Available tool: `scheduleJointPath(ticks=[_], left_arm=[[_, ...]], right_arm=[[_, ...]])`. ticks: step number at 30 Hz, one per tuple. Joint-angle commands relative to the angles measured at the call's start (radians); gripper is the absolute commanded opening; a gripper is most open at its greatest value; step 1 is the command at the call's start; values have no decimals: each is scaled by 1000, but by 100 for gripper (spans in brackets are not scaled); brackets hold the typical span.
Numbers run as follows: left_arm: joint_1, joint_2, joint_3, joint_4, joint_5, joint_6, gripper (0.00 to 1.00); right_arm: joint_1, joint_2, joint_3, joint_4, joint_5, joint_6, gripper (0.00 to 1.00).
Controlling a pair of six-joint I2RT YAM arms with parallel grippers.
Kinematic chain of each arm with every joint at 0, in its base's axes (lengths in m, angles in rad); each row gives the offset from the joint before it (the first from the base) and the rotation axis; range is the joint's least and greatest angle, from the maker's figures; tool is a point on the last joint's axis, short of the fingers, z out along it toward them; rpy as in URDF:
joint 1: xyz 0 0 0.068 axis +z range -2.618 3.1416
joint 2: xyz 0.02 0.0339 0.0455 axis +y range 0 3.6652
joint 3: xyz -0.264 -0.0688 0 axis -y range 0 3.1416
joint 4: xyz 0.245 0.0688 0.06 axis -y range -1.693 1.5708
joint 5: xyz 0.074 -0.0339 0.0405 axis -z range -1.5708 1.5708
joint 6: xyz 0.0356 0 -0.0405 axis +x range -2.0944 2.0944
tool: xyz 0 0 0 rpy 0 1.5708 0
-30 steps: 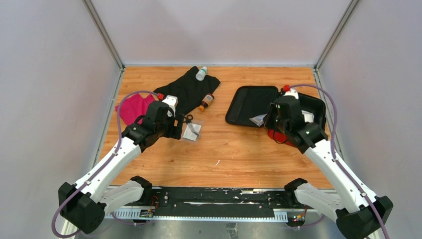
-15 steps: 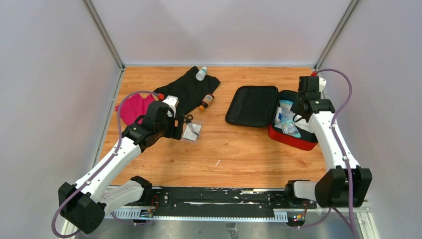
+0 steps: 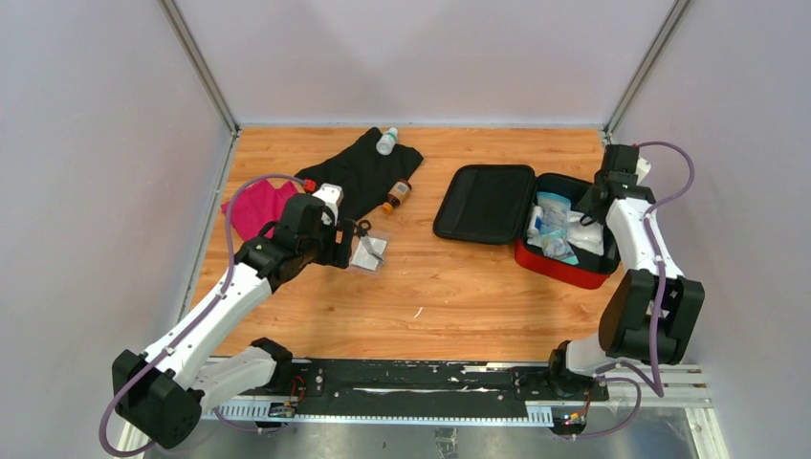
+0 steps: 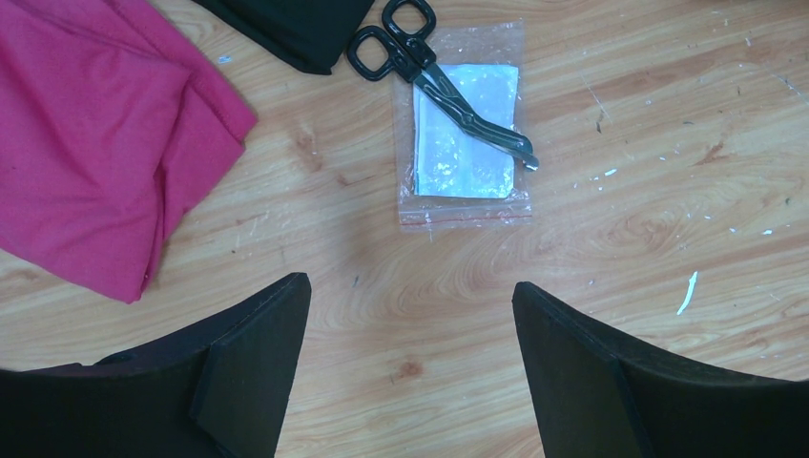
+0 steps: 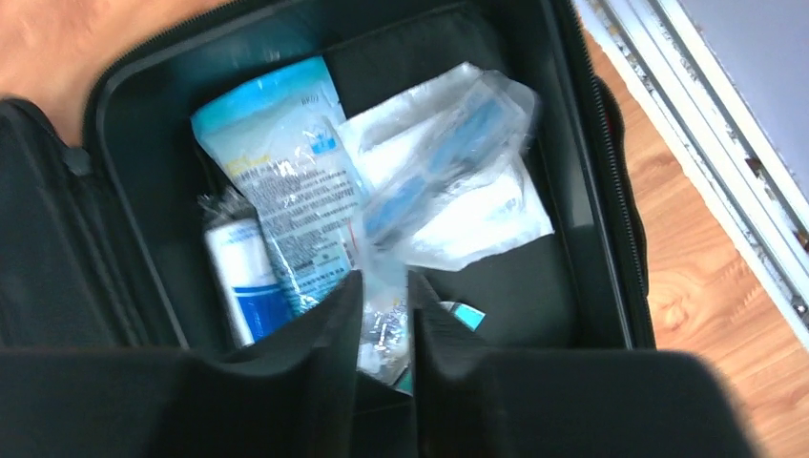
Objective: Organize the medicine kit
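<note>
Two spread fingers of the left gripper (image 4: 408,286) hang over the table (image 4: 668,219); scissors (image 4: 448,91) lie at twelve o'clock, slanting eleven-to-five across a gauze packet (image 4: 458,167), with pink cloth (image 4: 95,124) at ten. The open medicine kit (image 3: 564,273) sits farther off at three o'clock, under the right gripper (image 5: 384,286); I cannot tell whether its nearly closed fingers pinch anything.

white arms (image 3: 206,320) with black joints, looping purple cables (image 3: 229,239) (red-tipped).

The red medicine kit (image 3: 559,263) lies open, black lining up, holding packets.
</note>
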Motion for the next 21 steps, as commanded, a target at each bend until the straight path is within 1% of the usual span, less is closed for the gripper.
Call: scheduleJointPath(ticks=[1,4,7,11,12,15,18,21], left_arm=[[3,8,-6,7,4,12,84],[3,12,-7,7,5,10,84],[3,15,-6,7,6,10,84],[3,14,-5,6,1,10,85],[3,14,-5,5,0,10,85],[3,9,-7,9,2,7,85],[3,9,-6,15,13,4,85],[3,24,7,17,30,0,85]], right_arm=[[-15,-20,-110,2,-27,31,36],[-17,-68,-147,1,-24,29,47],[-16,-128,-140,-10,-53,11,54],[-14,-201,-120,-22,-150,-17,54],[-11,-218,-116,-27,-204,-22,54],[15,-266,-115,-38,-277,-29,54],[46,-309,-126,-55,-346,-22,54],[59,-357,-155,-86,-452,-6,55]])
